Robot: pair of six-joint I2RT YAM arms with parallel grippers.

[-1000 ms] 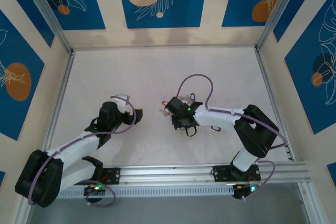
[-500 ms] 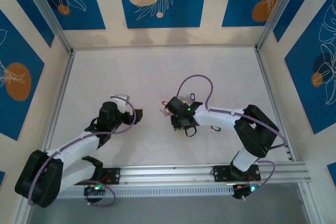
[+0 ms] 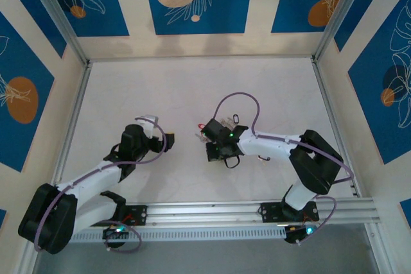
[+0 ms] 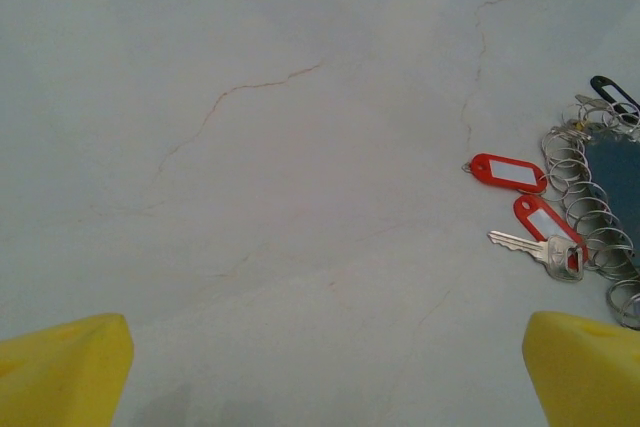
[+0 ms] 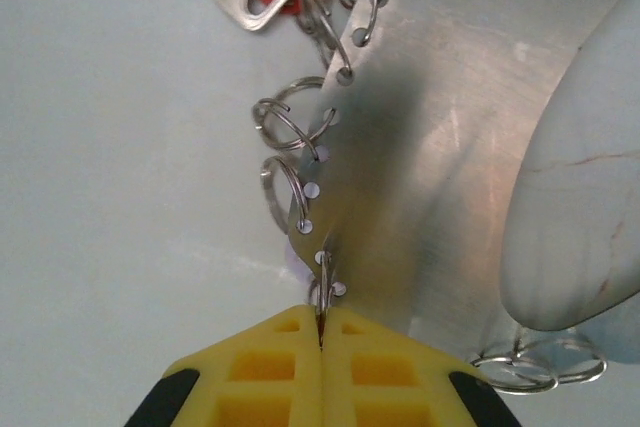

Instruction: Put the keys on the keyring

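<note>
right wrist: hand (image 5: 320,335) pinches ring (image 5: 321,290)

The keyring (image 5: 400,147), a shiny flat metal piece edged with holes carrying small split rings, is clamped at one ring by the right gripper (image 5: 320,335). A silver key (image 4: 530,246) and two red tags (image 4: 509,172) are laid flat just beside its ringed edge.

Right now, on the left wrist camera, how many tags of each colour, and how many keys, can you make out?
Red tags: 2
Black tag: 1
Silver key: 1
Total: 4
</note>
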